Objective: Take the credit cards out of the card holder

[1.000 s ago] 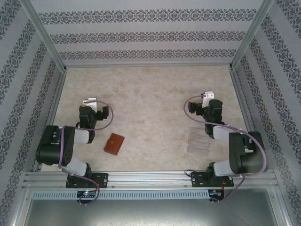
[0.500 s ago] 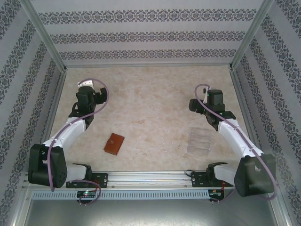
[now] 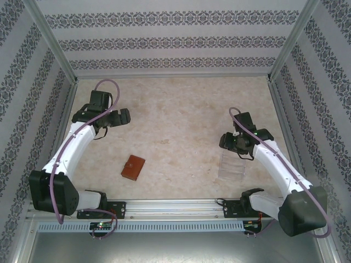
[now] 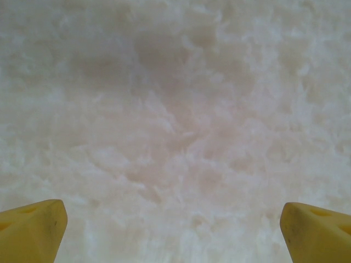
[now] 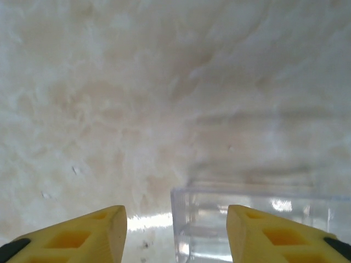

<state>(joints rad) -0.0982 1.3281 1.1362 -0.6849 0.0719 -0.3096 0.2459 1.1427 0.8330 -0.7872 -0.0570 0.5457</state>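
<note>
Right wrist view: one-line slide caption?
Right tool, open and empty, above the marbled table, a corner of the clear plastic stand showing between its yellow fingers.

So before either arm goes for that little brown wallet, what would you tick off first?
1. Is the card holder lying free on the table: ok.
2. Is the card holder open: not ok, it is folded shut.
3. Are the credit cards inside: cannot tell.
4. Is the left gripper open and empty: ok.
5. Is the right gripper empty: ok, jaws apart above a corner of the clear stand.
6. Is a gripper close to the card holder: not ok, both are well away from it.
</note>
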